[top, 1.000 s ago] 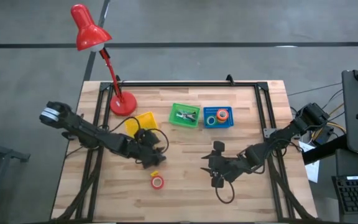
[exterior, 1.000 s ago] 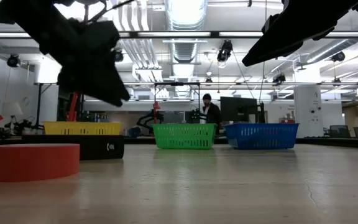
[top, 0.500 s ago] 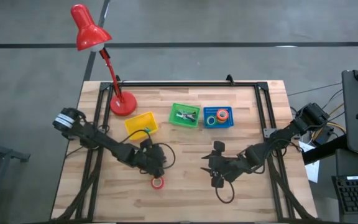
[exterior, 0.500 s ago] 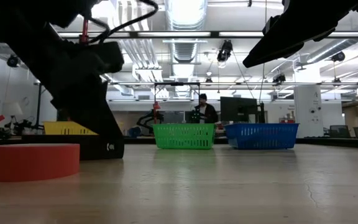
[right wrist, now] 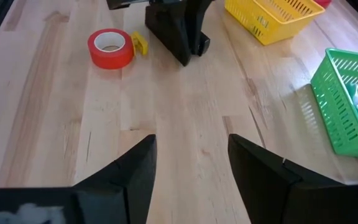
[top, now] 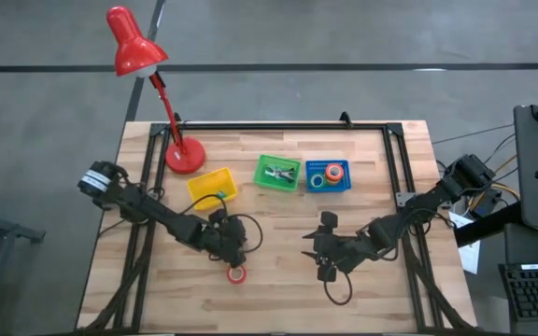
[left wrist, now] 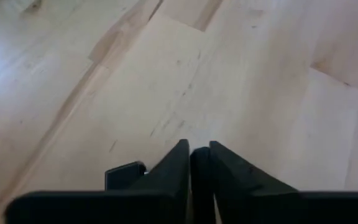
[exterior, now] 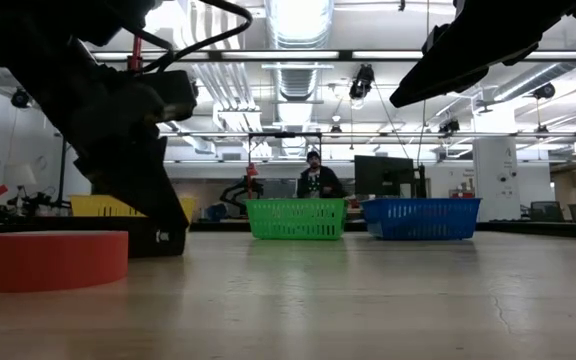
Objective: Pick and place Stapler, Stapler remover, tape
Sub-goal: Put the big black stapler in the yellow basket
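The left end effector (left wrist: pixel 194 149), lower centre-left of the high view, reaches down over the pale wooden desk (top: pixel 381 187) with its dark fingers pinched nearly together on the black wedge-shaped stapler (exterior: pixel 171 238). A red ring-shaped tape roll (top: pixel 237 273) with a white core lies just below it. The right end effector (right wrist: pixel 191 142) hovers at lower centre-right, its fingers spread wide and holding nothing.

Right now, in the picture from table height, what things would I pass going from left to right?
Red tape roll → left gripper reaching down over the table → green basket → blue basket.
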Motion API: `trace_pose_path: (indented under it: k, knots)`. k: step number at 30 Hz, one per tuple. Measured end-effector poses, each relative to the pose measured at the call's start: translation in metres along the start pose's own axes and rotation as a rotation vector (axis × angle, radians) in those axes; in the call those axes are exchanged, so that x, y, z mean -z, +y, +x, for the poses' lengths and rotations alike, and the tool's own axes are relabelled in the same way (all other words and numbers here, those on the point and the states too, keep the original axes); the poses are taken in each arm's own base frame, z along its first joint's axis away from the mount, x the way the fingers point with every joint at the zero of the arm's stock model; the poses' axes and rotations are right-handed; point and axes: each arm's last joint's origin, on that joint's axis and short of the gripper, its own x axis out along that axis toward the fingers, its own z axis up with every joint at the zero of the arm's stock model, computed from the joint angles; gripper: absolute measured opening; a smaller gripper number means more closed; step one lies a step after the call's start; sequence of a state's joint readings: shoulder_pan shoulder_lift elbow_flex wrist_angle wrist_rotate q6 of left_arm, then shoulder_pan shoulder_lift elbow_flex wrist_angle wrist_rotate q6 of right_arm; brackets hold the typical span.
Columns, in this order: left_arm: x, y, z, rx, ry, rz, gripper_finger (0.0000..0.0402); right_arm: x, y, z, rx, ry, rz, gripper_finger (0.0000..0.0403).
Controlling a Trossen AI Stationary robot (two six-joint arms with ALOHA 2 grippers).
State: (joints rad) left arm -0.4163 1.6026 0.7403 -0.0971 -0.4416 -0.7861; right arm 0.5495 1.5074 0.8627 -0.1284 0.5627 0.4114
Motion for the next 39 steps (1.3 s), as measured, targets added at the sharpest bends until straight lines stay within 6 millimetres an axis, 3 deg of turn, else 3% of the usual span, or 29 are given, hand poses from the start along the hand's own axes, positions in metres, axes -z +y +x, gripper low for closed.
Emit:
trace_pose_path:
  k: [3, 12, 23, 31, 39]
  knots:
    - [-0.001, 0.000, -0.001, 0.005, -0.001, 0.018, 0.0033, 0.000, 0.000, 0.000, 0.001, 0.001, -0.001, 0.0190]
    - [-0.009, -0.005, -0.003, 0.004, -0.036, 0.058, 0.0033, 0.001, 0.000, 0.000, 0.001, 0.002, -0.001, 0.0187]
    - [-0.047, -0.004, -0.047, -0.163, -0.137, 0.170, 0.0034, 0.001, 0.000, 0.000, 0.000, 0.000, 0.001, 0.0178]
    - [-0.059, 0.025, -0.074, -0.445, -0.240, 0.216, 0.0036, 0.001, 0.000, 0.001, -0.002, -0.005, 0.004, 0.0180]
    - [-0.056, 0.062, -0.060, -0.614, -0.208, 0.220, 0.0036, 0.002, 0.000, 0.001, -0.002, -0.005, 0.004, 0.0177]
